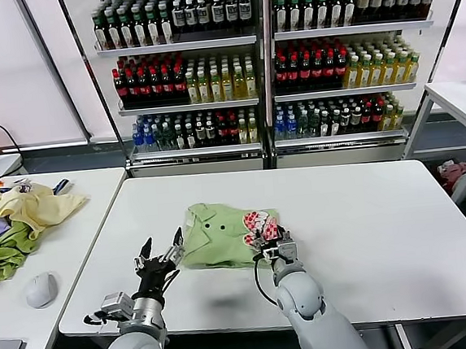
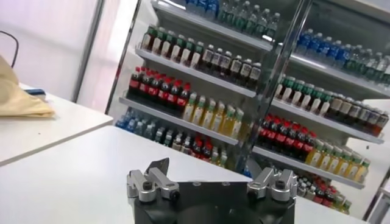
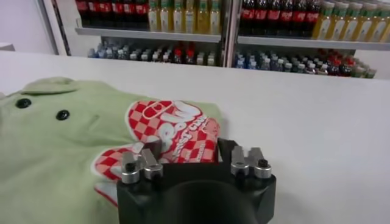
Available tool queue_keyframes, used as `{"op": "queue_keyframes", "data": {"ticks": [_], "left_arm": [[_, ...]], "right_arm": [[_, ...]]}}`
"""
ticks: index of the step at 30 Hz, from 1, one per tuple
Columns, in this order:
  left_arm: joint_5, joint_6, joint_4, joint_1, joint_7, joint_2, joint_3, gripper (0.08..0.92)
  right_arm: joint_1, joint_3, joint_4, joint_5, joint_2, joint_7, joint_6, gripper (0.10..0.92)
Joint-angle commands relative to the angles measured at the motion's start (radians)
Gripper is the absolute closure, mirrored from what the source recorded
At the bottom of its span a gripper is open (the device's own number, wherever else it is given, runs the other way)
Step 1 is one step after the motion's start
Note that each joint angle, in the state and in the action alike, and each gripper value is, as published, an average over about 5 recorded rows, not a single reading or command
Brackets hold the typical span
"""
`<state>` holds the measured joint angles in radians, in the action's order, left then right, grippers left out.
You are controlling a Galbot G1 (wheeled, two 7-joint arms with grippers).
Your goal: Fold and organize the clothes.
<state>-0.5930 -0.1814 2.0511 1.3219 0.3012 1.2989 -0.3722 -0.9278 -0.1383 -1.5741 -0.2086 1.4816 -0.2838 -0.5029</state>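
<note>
The light green polo shirt (image 1: 221, 239) lies folded in the middle of the white table (image 1: 369, 236), collar and buttons up, with its red-and-white print at its right end. My right gripper (image 1: 274, 238) is at the shirt's near right corner. In the right wrist view the print (image 3: 173, 125) lies just ahead of and between the spread fingers of my right gripper (image 3: 189, 149). My left gripper (image 1: 162, 248) is open just off the shirt's left edge, above bare table. In the left wrist view my left gripper (image 2: 210, 176) faces only table and shelves.
A side table at the left (image 1: 77, 261) holds a pale yellow garment (image 1: 36, 204), an olive-green cloth (image 1: 3, 252) and a grey mouse (image 1: 41, 289). Shelves of bottles (image 1: 264, 57) stand behind the table. Another white table (image 1: 463, 101) is at the far right.
</note>
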Motion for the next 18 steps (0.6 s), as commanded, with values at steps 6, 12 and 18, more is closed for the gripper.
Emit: {"op": "queue_keyframes", "data": {"ticks": [6, 12, 18], "left_arm": [[0.010, 0.009, 0.027, 0.045, -0.002, -0.012, -0.016, 0.177], [0.014, 0.006, 0.031, 0.046, -0.003, -0.010, -0.006, 0.177], [0.021, 0.002, 0.035, 0.050, -0.003, -0.009, 0.001, 0.177]], "right_arm": [[0.101, -0.065, 0.079, 0.043, -0.103, 0.076, 0.004, 0.602], [0.194, -0.090, 0.173, 0.137, -0.197, 0.150, 0.076, 0.767], [0.249, -0.108, 0.270, 0.216, -0.229, 0.214, 0.168, 0.880]]}}
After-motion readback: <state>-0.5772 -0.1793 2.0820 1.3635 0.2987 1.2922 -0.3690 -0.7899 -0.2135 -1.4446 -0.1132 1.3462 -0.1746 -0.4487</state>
